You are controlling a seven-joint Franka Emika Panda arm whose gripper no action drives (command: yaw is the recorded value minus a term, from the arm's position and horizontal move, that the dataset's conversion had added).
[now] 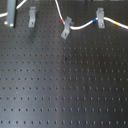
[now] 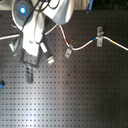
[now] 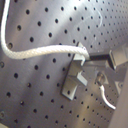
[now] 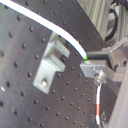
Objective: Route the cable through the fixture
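White, thin, flexible cable (image 1: pixel 80 26) already runs through two grey clips at the board's far edge. You've pinched it near the slim grey metal fixture (image 4: pixel 49 65), gripper (image 4: pixel 89 64) fingers closed narrowly; seating it there remains.

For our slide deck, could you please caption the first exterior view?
White cable draped across two grey clips on a black perforated board, passing the tilted clip and wider clip.
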